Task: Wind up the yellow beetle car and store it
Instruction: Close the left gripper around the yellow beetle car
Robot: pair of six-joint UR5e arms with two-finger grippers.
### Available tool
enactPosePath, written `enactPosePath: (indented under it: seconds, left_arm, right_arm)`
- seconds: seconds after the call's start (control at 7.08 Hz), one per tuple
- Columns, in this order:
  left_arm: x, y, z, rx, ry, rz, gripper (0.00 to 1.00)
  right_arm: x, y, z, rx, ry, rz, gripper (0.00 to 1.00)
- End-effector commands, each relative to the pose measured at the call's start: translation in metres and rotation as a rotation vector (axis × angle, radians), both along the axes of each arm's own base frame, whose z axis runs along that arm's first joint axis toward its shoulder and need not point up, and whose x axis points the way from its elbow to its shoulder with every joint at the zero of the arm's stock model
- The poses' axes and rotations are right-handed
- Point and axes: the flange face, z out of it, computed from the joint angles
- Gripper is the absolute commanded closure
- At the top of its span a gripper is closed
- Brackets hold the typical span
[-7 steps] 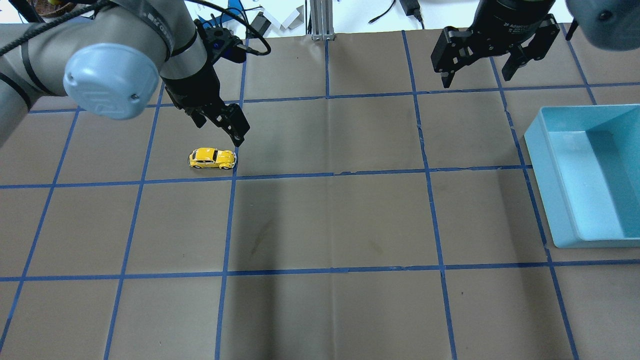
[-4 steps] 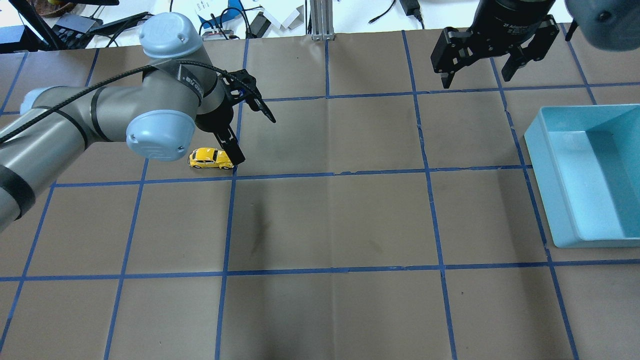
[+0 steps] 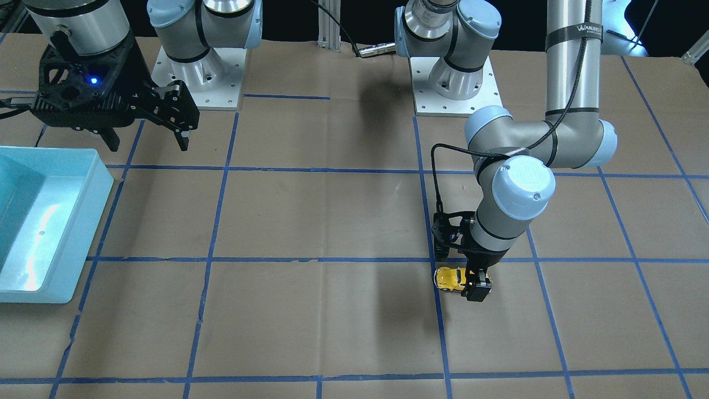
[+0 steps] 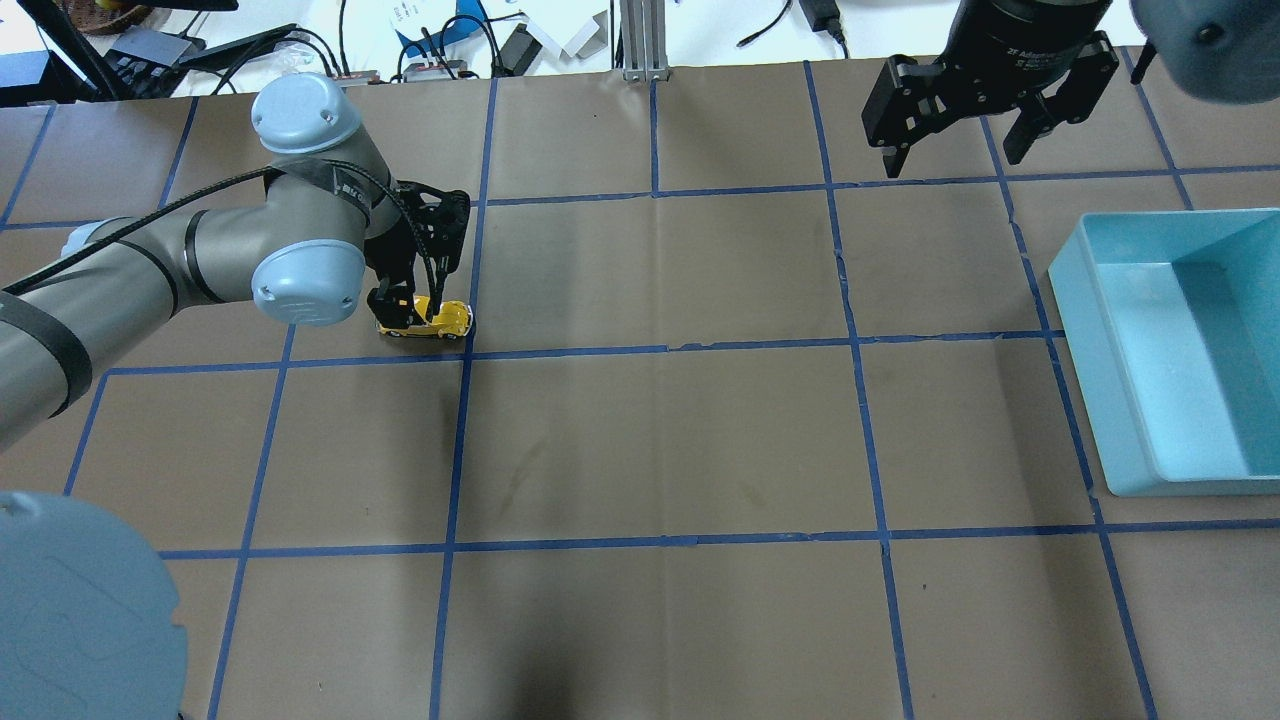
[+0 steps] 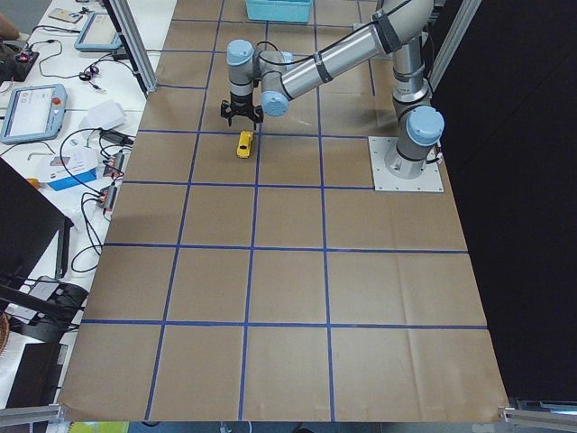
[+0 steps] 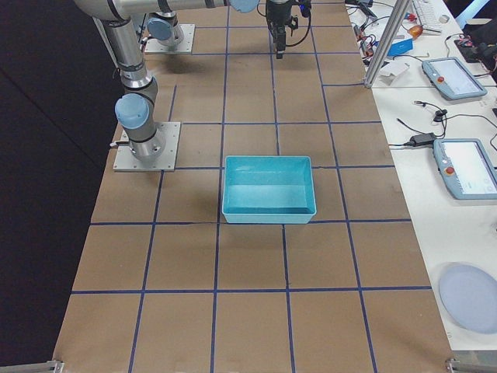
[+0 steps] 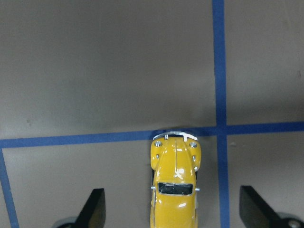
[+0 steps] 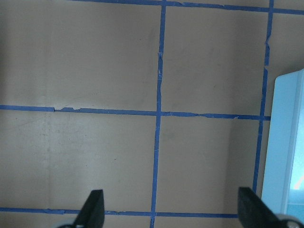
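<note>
Since the earlier overhead frame the left arm has swung round and dropped, so the left gripper (image 7: 172, 192) now straddles the yellow beetle car (image 4: 432, 319) instead of hanging past its front end; the car itself has not shifted, and the right gripper (image 4: 955, 158) has kept its place at the upper right. In the wrist view the left fingers (image 7: 96, 209) stand spread on either side of the car's flanks, not touching it, with the bonnet pointing up the frame toward a crossing of blue tape lines (image 7: 218, 71). That lining-up looks chosen so that closing would clamp the body across its width, ready for dragging it to wind the wheels. The right gripper hangs spread and empty, probably waiting. By count: one car, left of centre on the table; one teal bin (image 4: 1085, 350), well apart at the right edge, likely the storage place; two arms.
</note>
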Motion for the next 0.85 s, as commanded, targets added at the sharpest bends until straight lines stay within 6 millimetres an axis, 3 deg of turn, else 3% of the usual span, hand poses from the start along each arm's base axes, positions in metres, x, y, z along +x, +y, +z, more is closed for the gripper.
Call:
enactPosePath:
  seconds: [0.0, 0.28, 0.71]
  left_arm:
    - [0.012, -0.007, -0.024, 0.033, 0.010, 0.101, 0.06]
    - [0.012, -0.007, -0.029, 0.042, 0.011, 0.116, 0.10]
    - [0.011, -0.005, -0.041, 0.061, 0.009, 0.097, 0.36]
  right_arm:
    - [0.001, 0.000, 0.000, 0.000, -0.002, 0.002, 0.00]
    - [0.001, 0.000, 0.000, -0.001, -0.002, 0.002, 0.00]
    - [0.001, 0.000, 0.000, 0.000, -0.002, 0.002, 0.00]
